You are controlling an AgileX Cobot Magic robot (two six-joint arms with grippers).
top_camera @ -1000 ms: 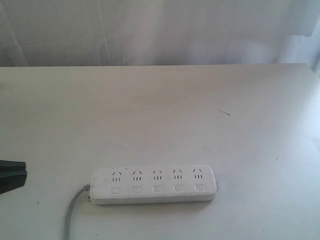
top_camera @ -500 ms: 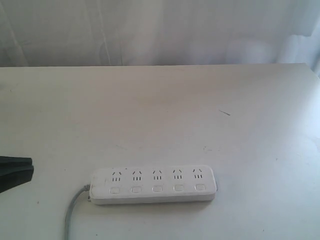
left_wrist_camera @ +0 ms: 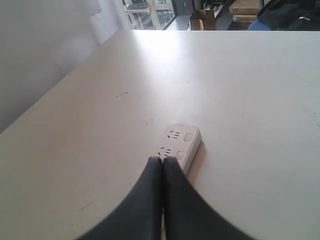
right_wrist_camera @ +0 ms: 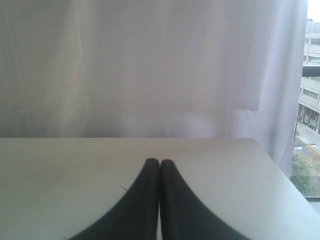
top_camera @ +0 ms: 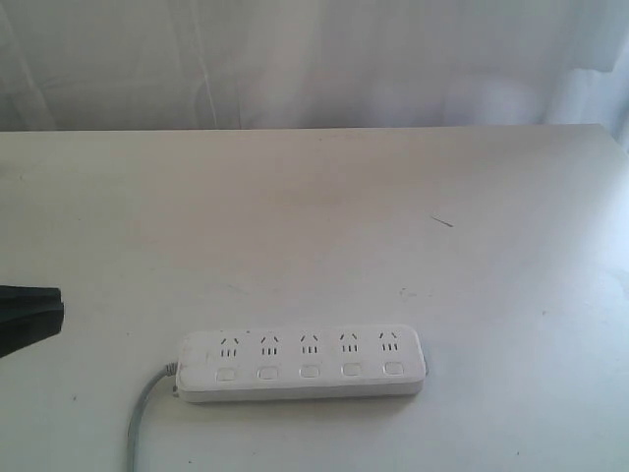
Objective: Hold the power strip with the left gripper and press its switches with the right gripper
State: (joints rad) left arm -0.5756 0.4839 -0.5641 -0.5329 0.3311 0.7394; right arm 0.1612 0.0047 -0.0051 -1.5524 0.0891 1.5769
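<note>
This looks like a work room high up in a city building, maybe a lab or an office. A big plain white table (top_camera: 314, 197) fills it. A thin white cloth curtain (right_wrist_camera: 150, 65) hangs behind. Tall grey buildings (right_wrist_camera: 311, 85) show outside. Brown cardboard boxes (left_wrist_camera: 247, 7) sit past the table.

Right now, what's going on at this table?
A two-armed robot is setting up to work on a power strip lying on the table, its cord at the left end. The left gripper, jaws shut, hangs off that end without touching it. The right gripper is shut too, away from the strip. No switch is being pressed.
</note>
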